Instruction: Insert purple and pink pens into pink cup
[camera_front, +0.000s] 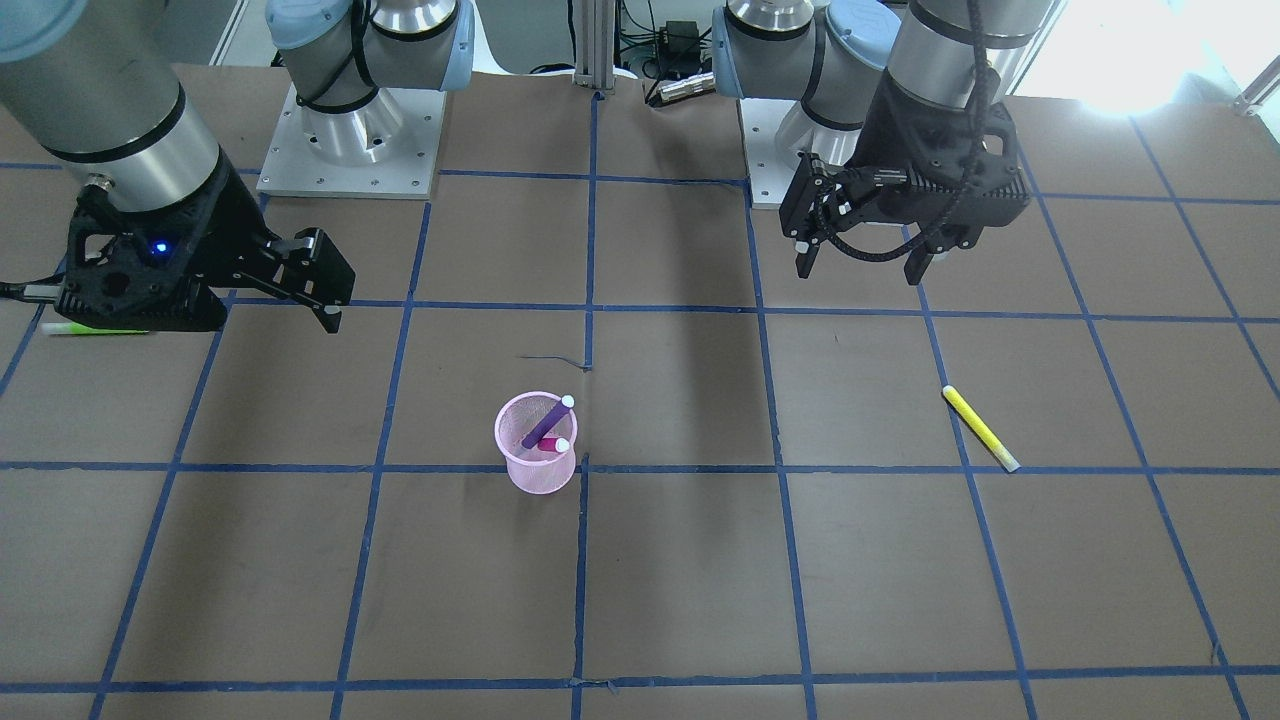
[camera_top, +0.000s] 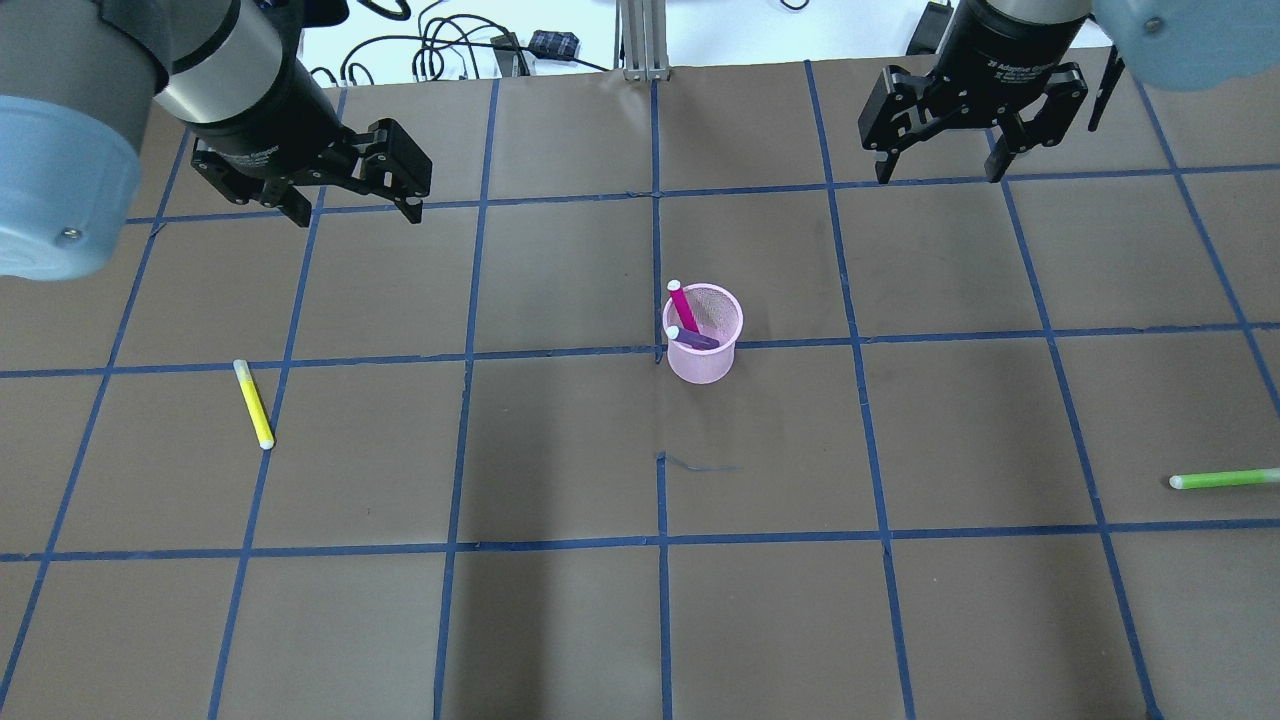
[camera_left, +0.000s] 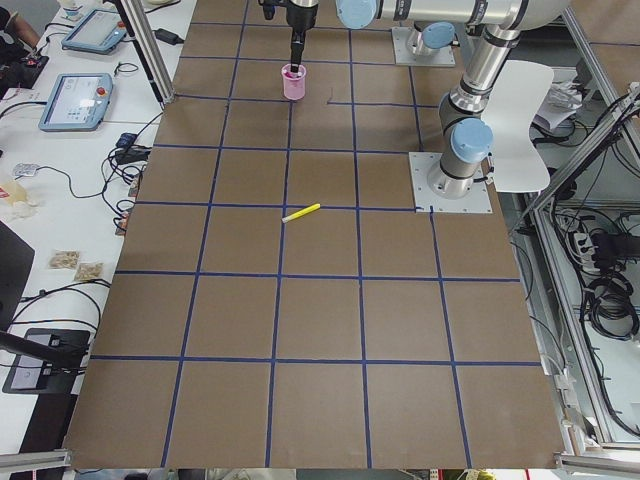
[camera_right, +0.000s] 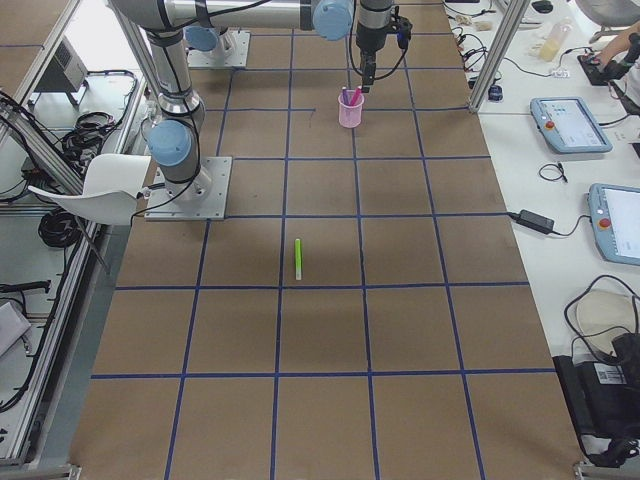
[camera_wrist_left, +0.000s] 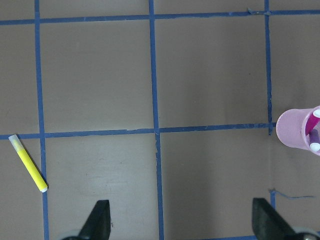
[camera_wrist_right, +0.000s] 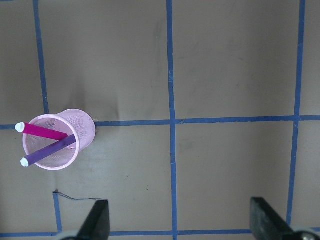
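Note:
The pink mesh cup (camera_top: 705, 366) stands upright near the table's middle. A pink pen (camera_top: 683, 305) and a purple pen (camera_top: 692, 339) stand tilted inside it, white caps up. The front view shows the cup (camera_front: 540, 476) with the purple pen (camera_front: 545, 425) and pink pen (camera_front: 550, 447) inside. My left gripper (camera_top: 357, 215) is open and empty, above the table far left of the cup. My right gripper (camera_top: 938, 175) is open and empty, above the table far right of it. The right wrist view shows the cup (camera_wrist_right: 84, 129) at the lower left.
A yellow pen (camera_top: 253, 403) lies flat on the table on my left side. A green pen (camera_top: 1225, 479) lies flat near the right edge. Blue tape lines grid the brown table. Both arm bases stand at the table's back edge.

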